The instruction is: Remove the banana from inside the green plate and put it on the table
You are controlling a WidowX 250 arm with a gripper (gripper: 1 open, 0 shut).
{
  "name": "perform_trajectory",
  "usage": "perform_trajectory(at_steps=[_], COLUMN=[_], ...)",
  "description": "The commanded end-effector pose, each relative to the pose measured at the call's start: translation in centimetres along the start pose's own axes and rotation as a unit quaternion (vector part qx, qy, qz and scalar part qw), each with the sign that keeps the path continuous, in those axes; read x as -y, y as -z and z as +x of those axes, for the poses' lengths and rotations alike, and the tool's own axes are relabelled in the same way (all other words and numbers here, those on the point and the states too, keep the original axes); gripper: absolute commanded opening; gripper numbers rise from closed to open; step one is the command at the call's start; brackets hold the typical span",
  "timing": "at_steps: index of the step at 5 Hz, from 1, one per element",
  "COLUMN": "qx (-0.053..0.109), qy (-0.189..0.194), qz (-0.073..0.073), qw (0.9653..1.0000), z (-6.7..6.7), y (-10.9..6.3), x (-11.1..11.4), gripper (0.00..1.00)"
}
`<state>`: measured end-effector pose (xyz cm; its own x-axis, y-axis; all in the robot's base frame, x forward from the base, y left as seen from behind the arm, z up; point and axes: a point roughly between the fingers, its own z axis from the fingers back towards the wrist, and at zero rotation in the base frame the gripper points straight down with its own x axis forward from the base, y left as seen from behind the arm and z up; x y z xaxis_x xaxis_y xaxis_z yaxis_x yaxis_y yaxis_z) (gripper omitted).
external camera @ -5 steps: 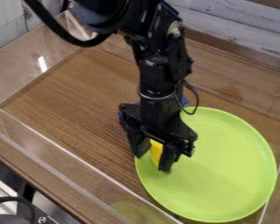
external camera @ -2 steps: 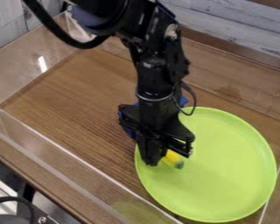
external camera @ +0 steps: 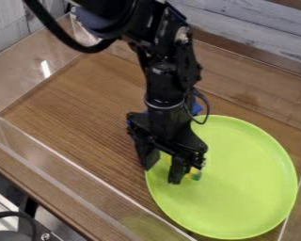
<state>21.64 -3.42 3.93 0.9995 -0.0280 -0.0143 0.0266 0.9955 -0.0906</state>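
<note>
Banana (external camera: 187, 173) lies inside the green plate (external camera: 247, 188), at its left part, only a small yellow bit showing just to the right of the black fingers. Gripper (external camera: 175, 169) points straight down over it with fingers spread apart, the banana behind the right one; cannot tell if they touch it. Plate sits on the right near side of the table (external camera: 78, 104), brown wood grain. Black arm rises from the gripper toward the far left. Clear acrylic wall (external camera: 65, 179) runs along the near left edge
</note>
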Motion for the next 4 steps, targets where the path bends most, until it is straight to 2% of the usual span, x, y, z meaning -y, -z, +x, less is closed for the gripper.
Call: perform_trajectory(at_steps=[1,3,4], qx=[0.01,0.011,0.012], qy=[-0.001,0.003,0.004], qz=[0.0,0.002,0.004], qw=[0.9999,0.9999,0.9999], z=[0.33,0.39,0.41], y=[-0.41,-0.31,-0.25], x=[-0.28,-0.53,-0.64], gripper=[0.0,0.0,1.0])
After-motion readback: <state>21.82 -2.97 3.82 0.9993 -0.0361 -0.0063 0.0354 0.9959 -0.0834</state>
